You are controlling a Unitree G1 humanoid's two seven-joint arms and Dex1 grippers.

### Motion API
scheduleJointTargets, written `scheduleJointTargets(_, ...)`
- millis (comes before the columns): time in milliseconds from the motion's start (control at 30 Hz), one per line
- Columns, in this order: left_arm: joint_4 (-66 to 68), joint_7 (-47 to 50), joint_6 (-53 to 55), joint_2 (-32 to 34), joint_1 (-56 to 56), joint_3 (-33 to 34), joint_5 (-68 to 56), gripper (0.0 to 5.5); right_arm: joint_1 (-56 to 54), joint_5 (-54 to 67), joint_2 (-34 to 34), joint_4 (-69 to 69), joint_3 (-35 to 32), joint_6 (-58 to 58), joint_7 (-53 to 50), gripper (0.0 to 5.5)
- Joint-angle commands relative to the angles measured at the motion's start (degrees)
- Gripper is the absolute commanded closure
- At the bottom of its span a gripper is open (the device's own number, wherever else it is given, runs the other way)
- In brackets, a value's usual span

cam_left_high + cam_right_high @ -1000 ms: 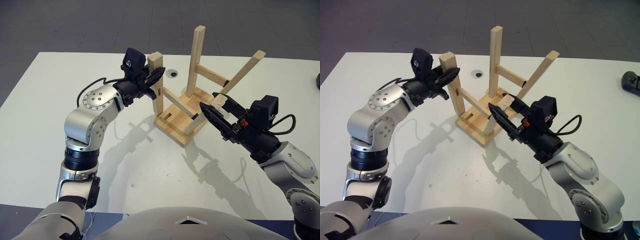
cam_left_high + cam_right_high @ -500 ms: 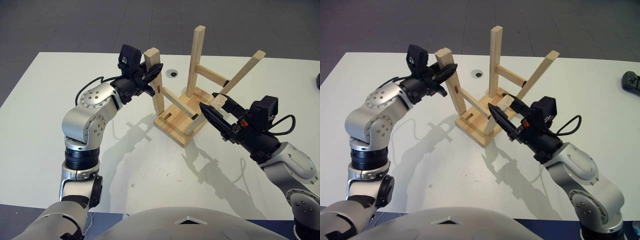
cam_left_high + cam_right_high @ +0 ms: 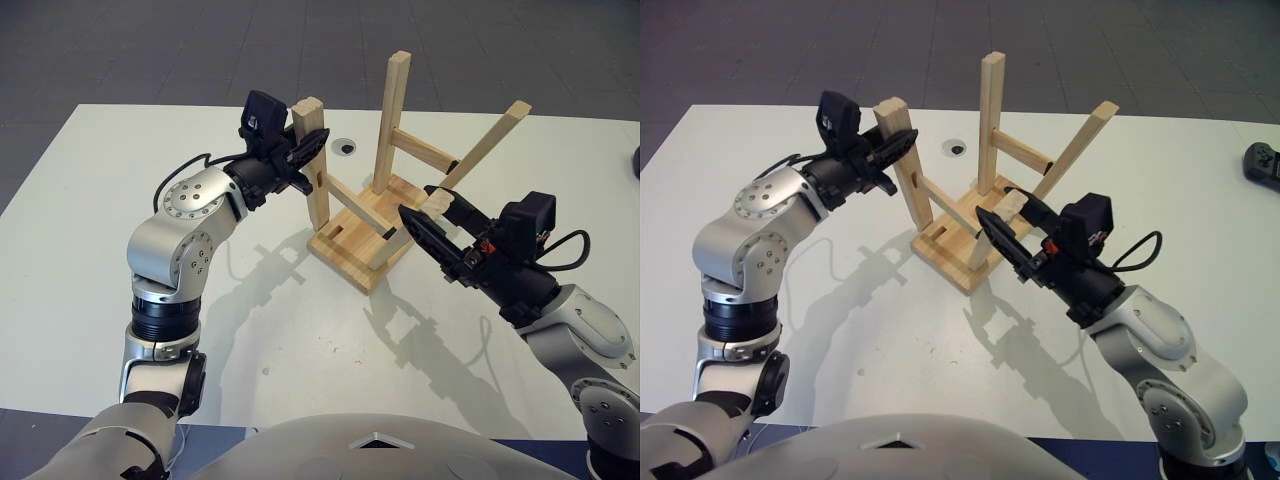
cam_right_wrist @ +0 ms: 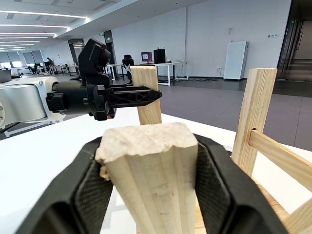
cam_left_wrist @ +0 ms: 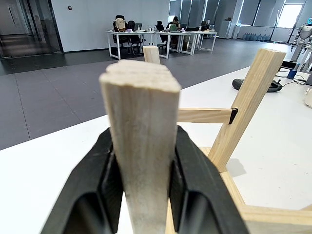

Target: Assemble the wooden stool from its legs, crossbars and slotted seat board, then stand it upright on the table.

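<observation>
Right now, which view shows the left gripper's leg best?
The left eye view: the leg shows whole, from the seat board up, the left gripper near its top. The left wrist view shows its end close up; the right wrist view, its top part.

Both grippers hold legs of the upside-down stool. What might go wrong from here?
1. The left gripper is shut on the left leg near its top, far from the seat board; a sideways pull may lever it out of the board.
2. The right rear leg leans outward, so its joint may give when the right gripper, shut on the near leg, lifts.
</observation>
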Motion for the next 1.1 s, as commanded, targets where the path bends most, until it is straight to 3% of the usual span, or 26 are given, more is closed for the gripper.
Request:
scheduleJointTargets(33, -0.89, -0.42, -0.09, 0.24, -1.17, 0.61, -0.26, 4.46, 2.27, 0.11, -0.09, 1.16, 2.48, 2.73, 0.64, 3.21)
scheduleJointTargets(500, -0.79, 0.23, 5.26, -1.14, 0.00, 4.00, -5.06, 4.46, 2.70, -0.55, -0.33, 1.14, 2.49, 2.04, 0.70, 3.22)
scheduleJointTargets(1100, 0.33, -0.04, 4.20, -0.48, -2.98, 5.44, -4.51, 4.46, 2.99, -1.31, 0.00, 1.45, 3.05, 1.72, 0.96, 3.22)
